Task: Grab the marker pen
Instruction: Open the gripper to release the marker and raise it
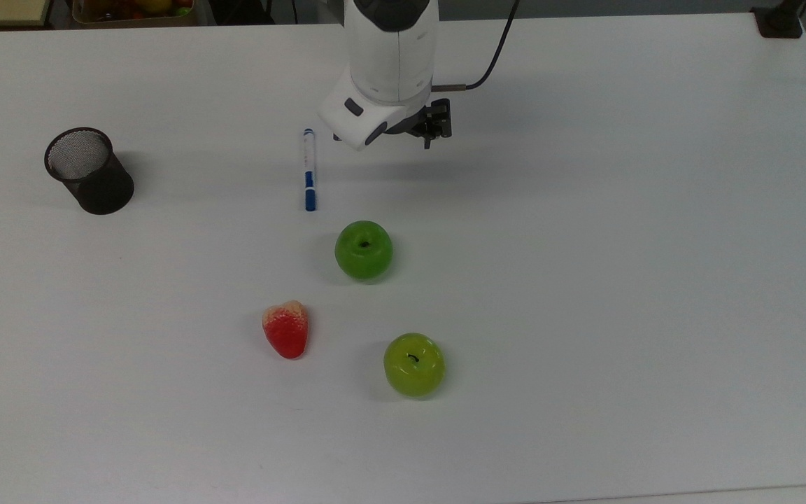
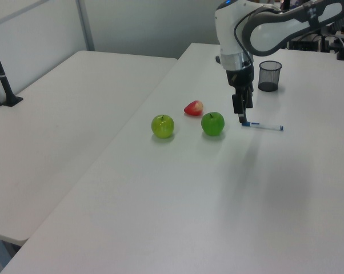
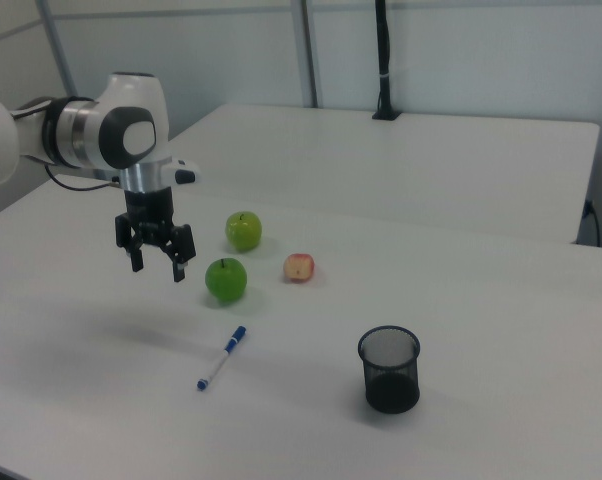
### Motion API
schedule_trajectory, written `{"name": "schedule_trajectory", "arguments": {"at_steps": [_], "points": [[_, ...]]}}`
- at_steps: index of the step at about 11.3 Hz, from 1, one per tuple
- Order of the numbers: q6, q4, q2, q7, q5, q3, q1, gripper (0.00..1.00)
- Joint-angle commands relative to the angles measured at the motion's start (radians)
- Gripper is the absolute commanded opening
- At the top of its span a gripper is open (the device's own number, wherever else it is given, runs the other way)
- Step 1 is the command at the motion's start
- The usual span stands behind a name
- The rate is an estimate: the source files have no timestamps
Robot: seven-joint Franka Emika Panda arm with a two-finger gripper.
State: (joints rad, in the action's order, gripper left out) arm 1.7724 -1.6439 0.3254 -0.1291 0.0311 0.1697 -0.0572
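Black mesh cup [image 1: 88, 170] stands upright at the top view's left on the white desk [image 1: 620, 280]; its inside shows just the mesh bottom, nothing in it.

Marker pen [image 1: 309, 169] lies flat on the desk, long axis running top-to-bottom in the top view, blue cap end toward the dark green apple [image 1: 364, 250], small blue end toward the far edge. In the right view the marker pen [image 3: 222, 357] lies diagonally, cap up-right toward the apple [image 3: 226, 279]. It sits between the cup and the claw [image 1: 429, 128], near the apple, touching neither.

Claw [image 3: 156, 258] hangs above the desk, fingers spread apart, holding nothing, off to the pen's side.

Also on the desk: a lighter green apple [image 1: 414, 365] and a red strawberry [image 1: 286, 329], both well apart from the pen.
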Motion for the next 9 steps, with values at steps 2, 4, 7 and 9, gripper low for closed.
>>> {"name": "schedule_trajectory", "arguments": {"at_steps": [2, 4, 7, 9], "points": [[-0.017, 0.004, -0.164, -0.023, 0.018, -0.045, -0.006, 1.0], [-0.069, 0.004, -0.245, -0.015, 0.021, -0.085, -0.009, 1.0], [-0.152, 0.003, -0.336, -0.006, 0.02, -0.147, -0.021, 1.0], [-0.162, 0.004, -0.356, -0.006, 0.02, -0.199, -0.047, 1.0]]}}
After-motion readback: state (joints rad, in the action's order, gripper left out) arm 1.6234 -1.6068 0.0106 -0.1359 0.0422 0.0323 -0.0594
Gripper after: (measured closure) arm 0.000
